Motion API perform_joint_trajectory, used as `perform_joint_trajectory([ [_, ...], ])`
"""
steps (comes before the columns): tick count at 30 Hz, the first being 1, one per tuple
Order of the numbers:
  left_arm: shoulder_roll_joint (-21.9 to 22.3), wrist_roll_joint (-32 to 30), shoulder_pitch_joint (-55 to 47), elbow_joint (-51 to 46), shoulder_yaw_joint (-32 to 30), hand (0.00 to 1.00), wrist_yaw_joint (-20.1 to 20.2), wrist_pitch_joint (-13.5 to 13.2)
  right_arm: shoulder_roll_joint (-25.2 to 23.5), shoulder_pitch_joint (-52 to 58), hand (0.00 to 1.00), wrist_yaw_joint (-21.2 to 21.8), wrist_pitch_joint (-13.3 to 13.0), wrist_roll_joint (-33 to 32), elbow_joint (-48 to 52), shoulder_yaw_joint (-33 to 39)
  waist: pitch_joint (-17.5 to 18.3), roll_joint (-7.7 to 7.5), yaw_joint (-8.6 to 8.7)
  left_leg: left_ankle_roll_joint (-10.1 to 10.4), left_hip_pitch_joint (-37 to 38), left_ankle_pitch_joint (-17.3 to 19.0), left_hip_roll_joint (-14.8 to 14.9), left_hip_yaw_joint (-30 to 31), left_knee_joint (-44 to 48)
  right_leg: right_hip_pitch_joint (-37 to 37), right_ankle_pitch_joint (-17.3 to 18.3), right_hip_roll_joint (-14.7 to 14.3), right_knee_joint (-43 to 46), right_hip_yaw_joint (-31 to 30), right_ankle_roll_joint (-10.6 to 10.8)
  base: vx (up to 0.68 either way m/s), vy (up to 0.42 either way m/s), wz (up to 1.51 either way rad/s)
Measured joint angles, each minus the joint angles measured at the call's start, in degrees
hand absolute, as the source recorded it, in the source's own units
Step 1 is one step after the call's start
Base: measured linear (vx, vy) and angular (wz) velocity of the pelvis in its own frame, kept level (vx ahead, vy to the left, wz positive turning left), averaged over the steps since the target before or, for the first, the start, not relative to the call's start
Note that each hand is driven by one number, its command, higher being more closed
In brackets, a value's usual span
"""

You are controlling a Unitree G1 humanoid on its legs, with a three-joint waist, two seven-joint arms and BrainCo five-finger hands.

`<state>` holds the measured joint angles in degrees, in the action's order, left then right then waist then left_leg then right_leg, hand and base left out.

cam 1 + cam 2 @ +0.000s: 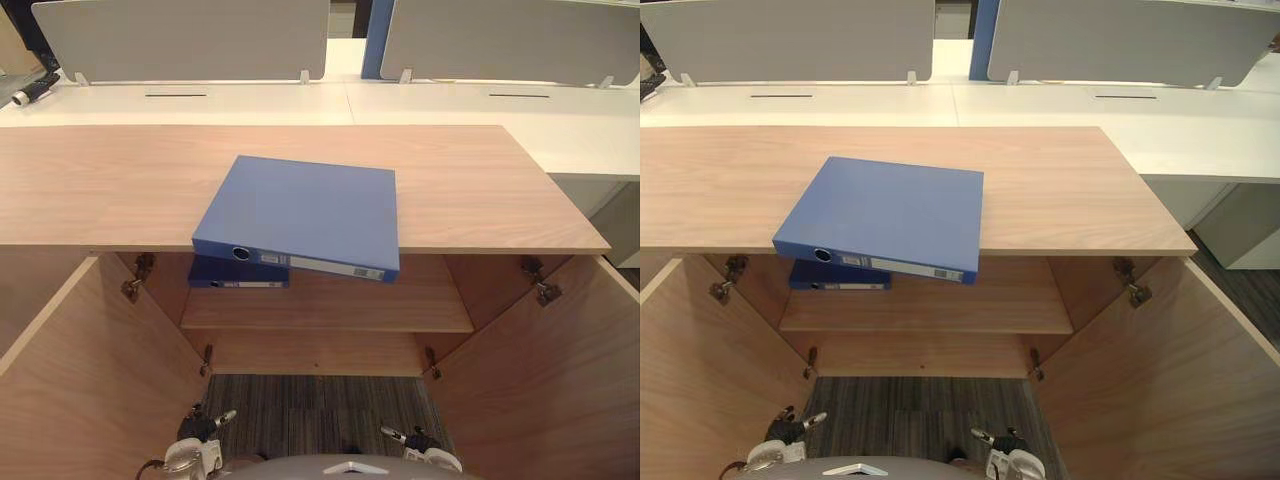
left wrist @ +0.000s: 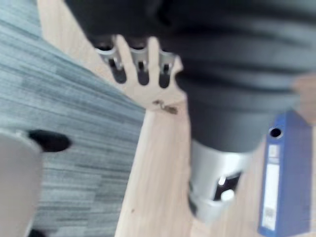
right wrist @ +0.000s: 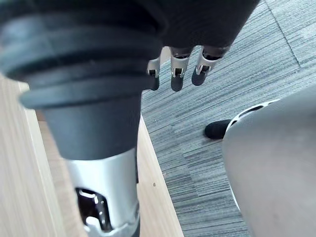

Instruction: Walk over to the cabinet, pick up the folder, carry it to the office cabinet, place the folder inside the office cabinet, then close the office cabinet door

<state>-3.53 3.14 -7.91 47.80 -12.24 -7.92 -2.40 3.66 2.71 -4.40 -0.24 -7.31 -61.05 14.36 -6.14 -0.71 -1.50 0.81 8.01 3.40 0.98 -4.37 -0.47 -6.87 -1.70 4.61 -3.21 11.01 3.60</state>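
Target = blue folder (image 1: 300, 210), lying flat on the wooden cabinet top (image 1: 90, 190), approx centre, spine twd the robot and poking out over the front edge. The spine's long axis runs L–R along that edge, slightly skewed: its R end overhangs more than its L end. Just below, on the inner shelf (image 1: 400, 305), a 2nd, darker folder (image 1: 235, 276) lies flat w/ spine also facing out. Left door (image 1: 70, 380) & right door (image 1: 550, 380) both stand wide open.

Left hand (image 1: 200, 428) & right hand (image 1: 410, 438) hang low over the carpet (image 1: 310, 405), between the doors, well apart from the blue folder, which is up & fwd of both. Left wrist view: fingers (image 2: 140, 66) fairly straight, nothing in them. A blue spine (image 2: 281, 177) shows past the hand; can't tell which of the two folders it is. Right wrist view: fingers (image 3: 177, 74) slack, empty, carpet beyond.

Judgement: pickup not yet begun. The blue folder sits abt midway betw the two hands, so neither is clearly nearer, and each has to rise past the top's front edge to get at it. The overhanging spine looks like the obvious grip spot (thumb under, fingers on the cover). R end prob easier since more of it sticks out. Risks: reaching too low & catching the shelf folder instead, or nudging the top one back off its overhang.
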Motion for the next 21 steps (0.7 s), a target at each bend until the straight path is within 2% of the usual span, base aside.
perform_joint_trajectory([
  [6, -1.91, -3.58, -5.16, -22.24, -0.42, 0.00, -4.44, -1.71, 0.34, 1.70, 0.00, -1.00, -0.98, 0.62, 2.59, -0.71, 0.03, 0.15, -0.10, 0.20, 0.12, -0.17, 0.12, 1.53, -0.65, -0.06, 0.11, -0.56, 0.08, -0.35, -0.07, 0.03, -0.002, -0.02],
  [10, -1.79, -6.70, -6.75, -31.94, -0.39, 0.00, -6.78, -2.42, 0.28, 2.83, 0.00, -2.01, -1.20, 1.01, 4.09, -0.74, 0.05, 0.08, -0.26, -0.19, 0.44, -0.42, 0.10, 2.73, -0.72, -0.59, 0.39, -0.67, 0.48, 0.75, -0.16, 0.09, 0.002, 0.14],
  [12, -1.82, -9.08, -7.71, -38.54, -0.16, 0.00, -7.46, -2.72, 0.21, 3.09, 0.00, -2.00, -1.19, 1.03, 4.18, -0.92, -0.02, -0.01, -0.86, -0.14, 1.22, -0.36, 0.11, 2.90, -0.73, -1.42, 0.73, -0.67, 0.48, 0.87, -0.30, 0.07, 0.006, 0.06],
  [21, -1.96, -12.68, -9.16, -54.42, 2.92, 0.00, -8.53, -5.47, -0.32, 3.96, 0.00, -1.96, -1.19, 1.06, 6.20, -2.38, 0.06, 0.05, -1.35, -0.24, 2.22, -0.30, 0.28, 3.90, -0.57, -1.97, 2.07, -0.49, 2.83, 1.38, -0.46, -0.05, -0.006, 0.04],
])
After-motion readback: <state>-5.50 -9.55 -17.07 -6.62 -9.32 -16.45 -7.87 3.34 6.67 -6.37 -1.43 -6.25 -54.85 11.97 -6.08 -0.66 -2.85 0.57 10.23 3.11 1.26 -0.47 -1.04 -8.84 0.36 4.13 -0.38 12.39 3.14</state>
